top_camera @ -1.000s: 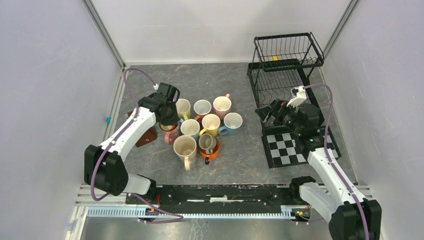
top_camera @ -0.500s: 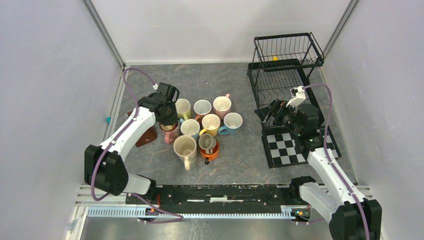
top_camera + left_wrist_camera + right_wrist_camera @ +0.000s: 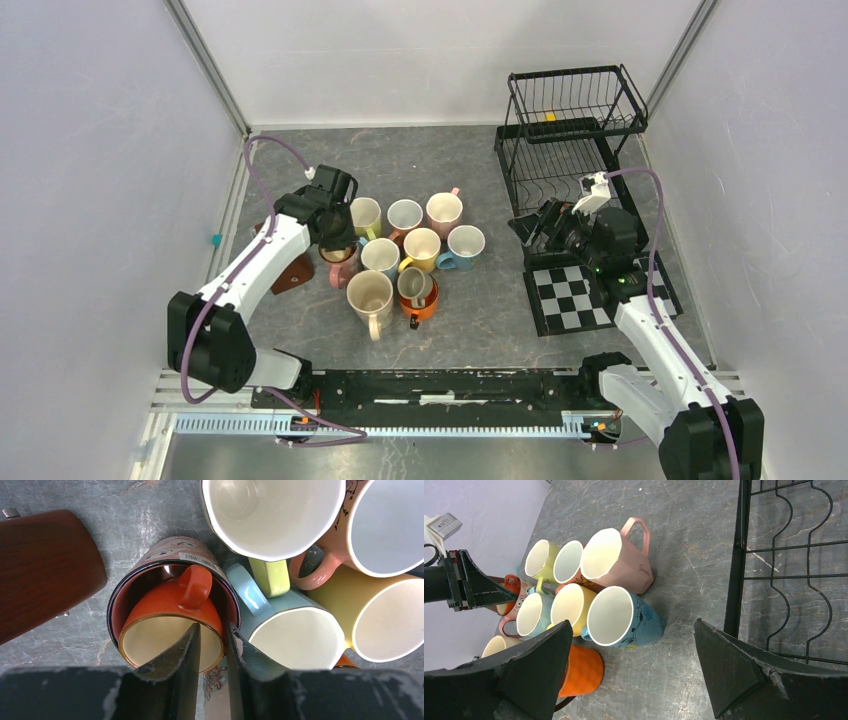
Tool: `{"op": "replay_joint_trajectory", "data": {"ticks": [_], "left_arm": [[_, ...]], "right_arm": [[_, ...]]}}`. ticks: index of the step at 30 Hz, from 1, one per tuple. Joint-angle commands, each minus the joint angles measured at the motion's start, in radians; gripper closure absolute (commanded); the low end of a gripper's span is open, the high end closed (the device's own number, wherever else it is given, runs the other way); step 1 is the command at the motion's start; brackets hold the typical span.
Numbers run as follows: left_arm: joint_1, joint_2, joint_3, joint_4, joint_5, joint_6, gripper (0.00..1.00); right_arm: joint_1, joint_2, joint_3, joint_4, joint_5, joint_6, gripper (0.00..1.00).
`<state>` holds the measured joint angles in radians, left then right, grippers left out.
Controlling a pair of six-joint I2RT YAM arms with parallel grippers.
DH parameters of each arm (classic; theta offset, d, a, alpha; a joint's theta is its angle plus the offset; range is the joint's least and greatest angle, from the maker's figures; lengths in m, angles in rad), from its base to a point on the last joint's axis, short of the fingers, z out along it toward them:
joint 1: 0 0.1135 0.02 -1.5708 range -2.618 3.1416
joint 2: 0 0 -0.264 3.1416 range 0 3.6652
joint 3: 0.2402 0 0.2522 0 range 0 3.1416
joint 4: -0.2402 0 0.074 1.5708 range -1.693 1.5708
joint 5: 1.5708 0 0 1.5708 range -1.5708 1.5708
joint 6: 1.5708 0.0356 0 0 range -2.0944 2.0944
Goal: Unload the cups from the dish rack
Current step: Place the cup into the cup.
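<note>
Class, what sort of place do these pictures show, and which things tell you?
Probably a robotics test bench, not a kitchen: two robot arms bolted at the table edge, blank walls boxing it in, mugs and a dish rack as props.

Cups point(image 3: 644, 625): glazed ceramic, glossy, smooth. Dish rack point(image 3: 736, 555): black coated metal wire, slight sheen. Tabletop point(image 3: 130, 510): grey, stone-veined, matt. Brown wedge point(image 3: 45, 565): wood grain, smooth satin finish. Left gripper fingers point(image 3: 185, 675): matt black plastic, scuffed edges.
</note>
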<state>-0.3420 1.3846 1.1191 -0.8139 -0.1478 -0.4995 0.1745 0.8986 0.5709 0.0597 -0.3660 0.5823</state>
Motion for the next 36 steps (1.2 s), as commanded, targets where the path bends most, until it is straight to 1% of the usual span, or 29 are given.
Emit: {"op": "replay_joint_trajectory", "data": {"ticks": [1,13,18,22,25,30,32,34,35,36], "left_arm": [[0.004,-0.037,0.044,0.005,0.002,0.053,0.67],[0.003,-0.057,0.054,-0.009,0.011,0.056,0.63],[0.003,-0.077,0.068,-0.021,0.015,0.059,0.57],[0.003,-0.1,0.082,-0.035,0.024,0.059,0.55],[0.004,-0.124,0.093,-0.043,0.039,0.062,0.5],[0.003,-0.182,0.119,-0.053,0.08,0.072,0.39],[0.003,-0.206,0.131,-0.051,0.113,0.076,0.33],[0.003,-0.231,0.142,-0.051,0.141,0.075,0.23],[0.003,-0.239,0.148,-0.051,0.143,0.075,0.17],[0.003,-0.247,0.156,-0.051,0.175,0.075,0.09]], "right_arm": [[0.008,-0.004,-0.002,0.045,-0.008,0.007,0.02],[0.014,-0.003,0.003,0.041,-0.003,0.009,0.02],[0.017,-0.005,0.008,0.037,0.0,0.006,0.02],[0.019,-0.003,0.018,0.03,0.001,0.002,0.02],[0.019,-0.005,0.024,0.025,0.002,0.001,0.02],[0.023,-0.012,0.044,0.006,0.002,-0.005,0.02],[0.024,-0.017,0.054,-0.001,0.002,-0.005,0.02],[0.024,-0.022,0.066,-0.01,0.001,-0.004,0.02],[0.026,-0.025,0.073,-0.013,0.002,-0.006,0.02],[0.026,-0.029,0.08,-0.017,0.002,-0.004,0.02]]}}
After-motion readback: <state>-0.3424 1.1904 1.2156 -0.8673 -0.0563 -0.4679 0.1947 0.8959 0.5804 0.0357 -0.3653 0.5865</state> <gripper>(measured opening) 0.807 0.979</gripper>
